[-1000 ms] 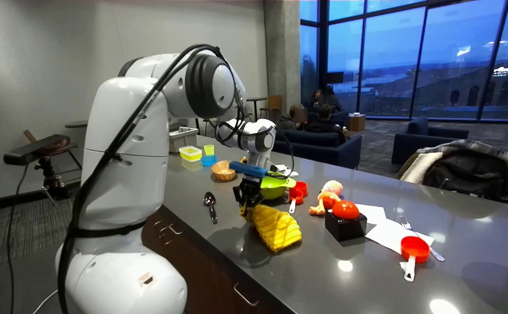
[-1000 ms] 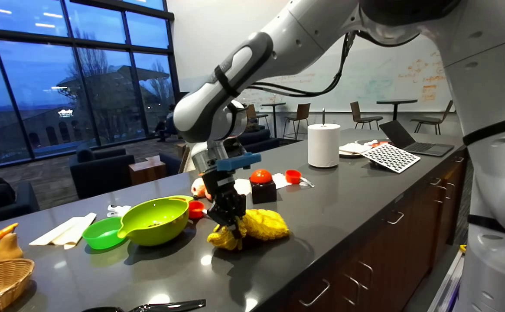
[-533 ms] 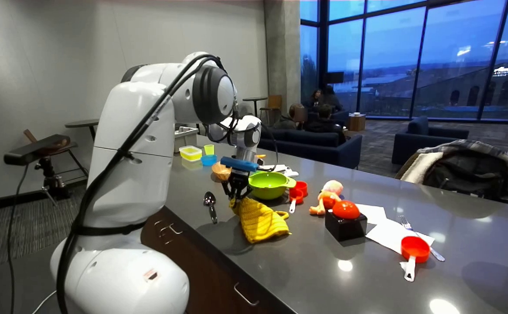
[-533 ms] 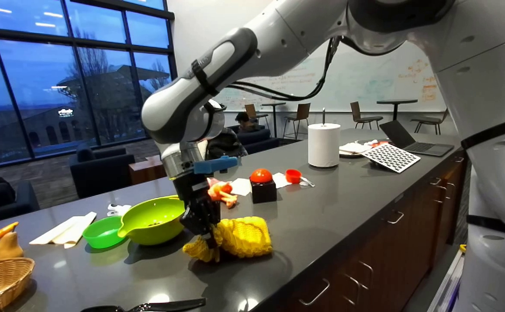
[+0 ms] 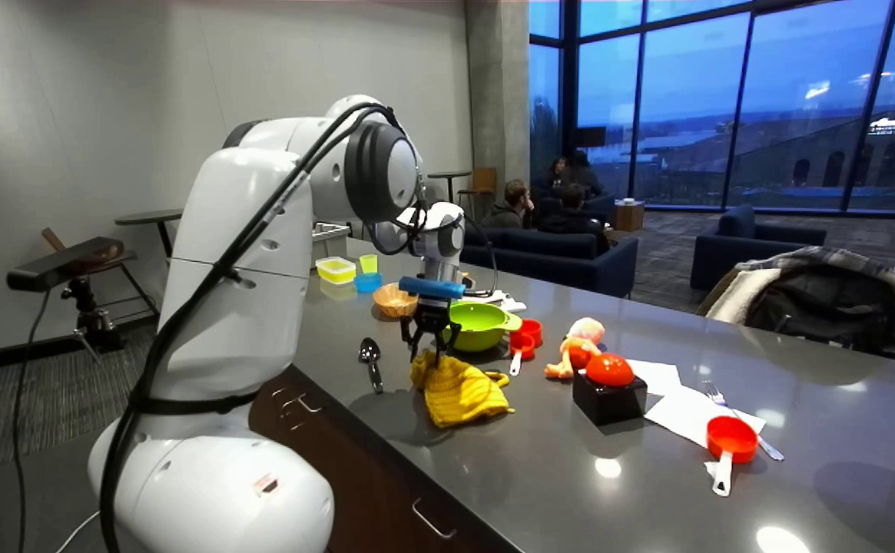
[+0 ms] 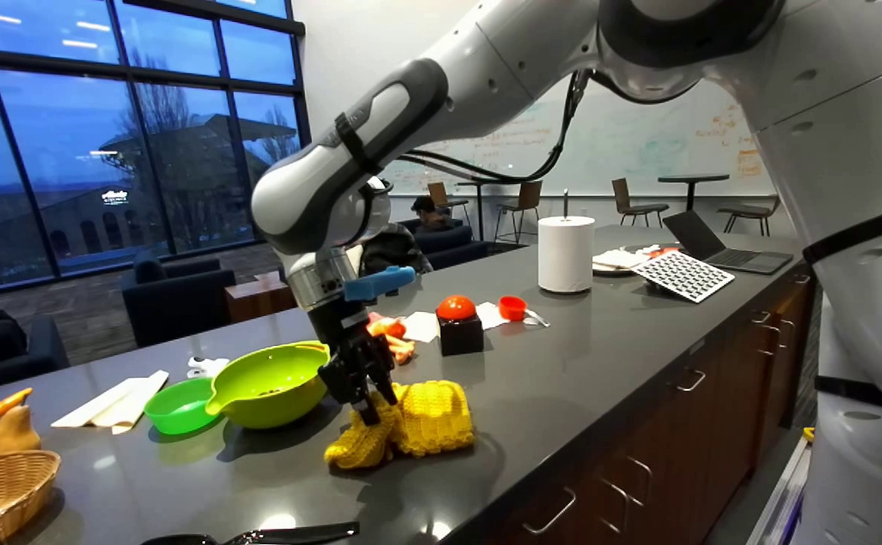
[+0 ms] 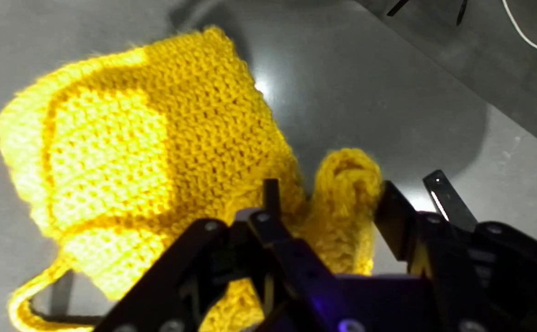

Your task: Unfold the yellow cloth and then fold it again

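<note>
The yellow knitted cloth (image 5: 466, 395) lies on the grey counter in both exterior views (image 6: 433, 416). In the wrist view its flat folded part (image 7: 194, 129) spreads to the left, with a hanging loop at the lower left. Its other end is bunched up in a raised fold. My gripper (image 5: 426, 357) is open just above this bunched end, also seen in an exterior view (image 6: 380, 409). In the wrist view the fingers (image 7: 328, 198) stand apart with the raised fold between them. The lower part of the cloth is hidden behind the gripper.
A green bowl (image 5: 478, 326) stands close behind the gripper, with a red measuring cup (image 5: 522, 346) beside it. A black spoon (image 5: 370, 361) lies near the counter edge. A doll (image 5: 574, 349) and a black box with a red dome (image 5: 608, 395) stand beyond the cloth.
My gripper pulled the cloth to the left in both exterior views, and a loop came into view. Within the last half second the fingers opened and let go of the bunched end.
</note>
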`<move>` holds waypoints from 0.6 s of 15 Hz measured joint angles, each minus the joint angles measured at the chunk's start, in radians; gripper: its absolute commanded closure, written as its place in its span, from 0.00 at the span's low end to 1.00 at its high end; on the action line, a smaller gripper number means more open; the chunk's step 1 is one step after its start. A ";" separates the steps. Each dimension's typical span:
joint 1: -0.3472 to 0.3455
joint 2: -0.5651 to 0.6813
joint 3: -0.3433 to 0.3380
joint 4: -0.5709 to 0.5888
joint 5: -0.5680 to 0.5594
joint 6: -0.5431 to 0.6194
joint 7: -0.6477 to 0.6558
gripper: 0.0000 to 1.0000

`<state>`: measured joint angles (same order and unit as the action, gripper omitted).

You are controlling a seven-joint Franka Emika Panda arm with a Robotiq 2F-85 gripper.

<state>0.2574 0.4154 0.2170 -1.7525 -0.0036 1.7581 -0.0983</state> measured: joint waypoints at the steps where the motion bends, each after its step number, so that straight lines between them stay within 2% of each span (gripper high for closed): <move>1: -0.003 -0.002 -0.006 0.002 -0.007 0.000 0.007 0.06; 3: -0.012 -0.009 -0.022 0.002 -0.009 0.000 0.025 0.00; 9: -0.079 -0.053 -0.067 -0.028 0.029 0.004 0.088 0.00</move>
<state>0.1781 0.3624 0.1501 -1.7801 0.0256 1.7622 -0.0102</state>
